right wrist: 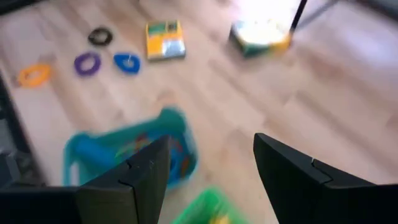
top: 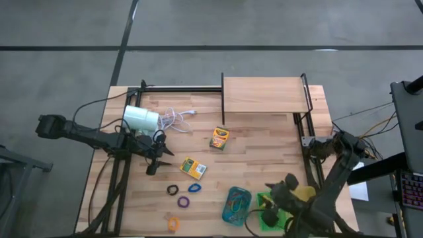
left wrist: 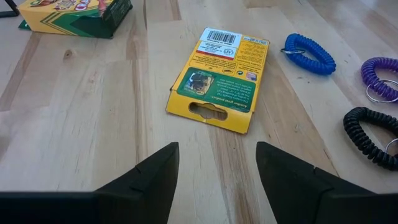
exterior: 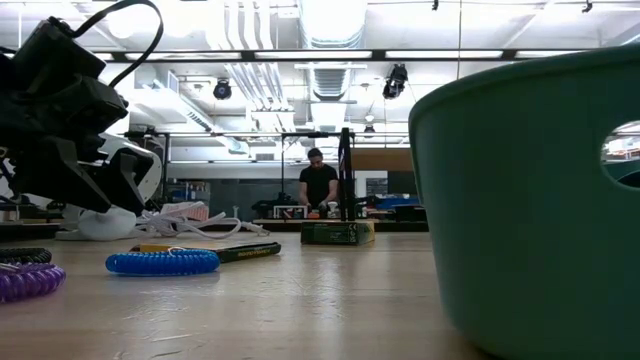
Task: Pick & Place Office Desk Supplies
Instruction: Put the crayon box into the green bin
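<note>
2 flat cardboard crayon boxes [top: 193, 168]

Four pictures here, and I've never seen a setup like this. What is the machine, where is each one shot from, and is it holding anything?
It is a robot with two dark arms at a light wooden table. One camera looks straight down, one sits at table height, and one rides on each wrist.

The left gripper hovers open just short of a flat yellow-and-green crayon box; a second crayon box lies farther off. Beside the first lie blue, purple and black coiled loops. An orange loop lies at the table's near edge.

The right gripper is open above a teal plastic tray. Neither gripper holds anything.
</note>
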You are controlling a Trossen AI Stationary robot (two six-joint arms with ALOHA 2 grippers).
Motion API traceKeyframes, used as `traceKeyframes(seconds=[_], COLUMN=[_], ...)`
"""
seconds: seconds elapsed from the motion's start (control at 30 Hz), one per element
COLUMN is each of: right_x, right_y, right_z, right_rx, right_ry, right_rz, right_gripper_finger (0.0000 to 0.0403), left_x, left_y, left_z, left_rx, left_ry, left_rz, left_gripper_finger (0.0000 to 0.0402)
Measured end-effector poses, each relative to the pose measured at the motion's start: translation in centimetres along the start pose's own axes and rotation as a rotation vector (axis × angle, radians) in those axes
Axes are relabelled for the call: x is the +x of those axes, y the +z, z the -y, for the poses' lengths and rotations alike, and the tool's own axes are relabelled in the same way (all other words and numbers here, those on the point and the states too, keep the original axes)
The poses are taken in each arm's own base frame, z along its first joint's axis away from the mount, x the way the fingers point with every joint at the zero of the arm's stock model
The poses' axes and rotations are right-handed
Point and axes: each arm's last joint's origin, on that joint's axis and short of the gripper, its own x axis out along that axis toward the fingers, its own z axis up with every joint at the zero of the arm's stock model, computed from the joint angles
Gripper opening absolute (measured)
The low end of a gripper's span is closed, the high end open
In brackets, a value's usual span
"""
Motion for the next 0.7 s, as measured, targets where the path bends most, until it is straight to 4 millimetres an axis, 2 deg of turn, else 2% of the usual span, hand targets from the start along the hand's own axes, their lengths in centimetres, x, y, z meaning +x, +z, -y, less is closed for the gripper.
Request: traceKeyframes(seconds=[0.3, 0.4, 0.53, 0.7], right_x=[4.1, 5.4, 7.0, 10.0], right_y=[3.4, 4.2, 5.3, 6.1], right_z=[1.5, 2.3, 3.3, 4.9], right_rx=[-0.278, -0.354, -0.375, -0.374], right_ry=[-0.123, -0.112, 0.008, 0.266], right_rz=[0.003, -0.009, -0.005, 0.046], right_gripper_finger=[0.0224, 0.0224, 0.0224, 0.0224], left_x=[0.0, 0.0, 0.0, 0.0], left_y=[0.0, 0.0, 0.0, 0.0], left_z=[0.0, 0.0, 0.0, 0.0], left_rx=[0.0, 0.0, 0.0, 0.0], left_ry=[0.0, 0.0, 0.0, 0.0], left_rz=[0.0, 0.0, 0.0, 0.0], left_gripper_finger=[0.0216, 0.0216, 0.0216, 0.0216])
